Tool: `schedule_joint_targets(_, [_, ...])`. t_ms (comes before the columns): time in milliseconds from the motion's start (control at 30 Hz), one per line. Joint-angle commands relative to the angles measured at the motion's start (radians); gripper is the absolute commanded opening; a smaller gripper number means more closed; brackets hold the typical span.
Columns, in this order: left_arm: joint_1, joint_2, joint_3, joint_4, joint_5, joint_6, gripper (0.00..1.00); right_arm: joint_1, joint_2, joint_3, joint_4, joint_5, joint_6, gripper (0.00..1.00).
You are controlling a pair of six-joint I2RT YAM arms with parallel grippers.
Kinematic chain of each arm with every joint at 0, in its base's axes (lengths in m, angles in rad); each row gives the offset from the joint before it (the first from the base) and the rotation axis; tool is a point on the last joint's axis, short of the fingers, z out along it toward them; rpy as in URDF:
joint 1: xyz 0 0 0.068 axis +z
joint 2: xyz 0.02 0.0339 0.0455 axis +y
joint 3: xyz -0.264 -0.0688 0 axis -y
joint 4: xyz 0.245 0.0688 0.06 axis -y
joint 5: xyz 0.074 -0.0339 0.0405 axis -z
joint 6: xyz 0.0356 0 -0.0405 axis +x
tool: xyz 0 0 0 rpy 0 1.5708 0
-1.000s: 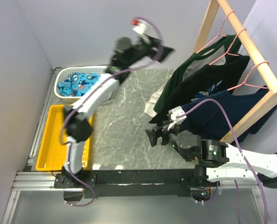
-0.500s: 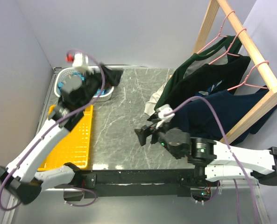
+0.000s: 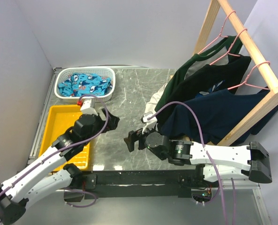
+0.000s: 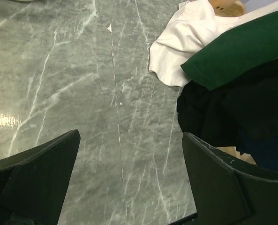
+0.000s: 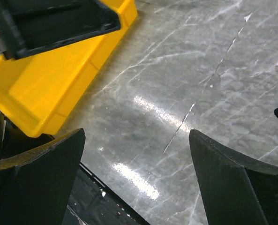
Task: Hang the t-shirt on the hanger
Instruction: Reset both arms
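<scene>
Left gripper [image 3: 109, 123] and right gripper [image 3: 133, 140] gape empty. At two o'clock the t-shirt [image 3: 185, 76], light and limp, looks best pinched at the collar by the hanger [image 3: 209, 44].

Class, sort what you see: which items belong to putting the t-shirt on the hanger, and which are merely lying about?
Job: off-white t-shirt with dark green sleeves; thin pink wire hanger.
Lying about: navy shirt; black shirt; white basket; bright blue patterned cloth; yellow plastic tray.
</scene>
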Motion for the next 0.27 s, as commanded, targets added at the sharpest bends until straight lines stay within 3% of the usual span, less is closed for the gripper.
schedule_joint_targets(0, [-0.005,-0.068,-0.046,0.026,-0.003,-0.03,0.96,-0.011,0.011,0.005,0.095,0.038,0.053,1.0])
schedule_joint_targets(233, [-0.005,-0.083,-0.012,-0.004,-0.034,0.008,0.96,-0.017,0.022,0.001,0.093,0.036,0.058,1.0])
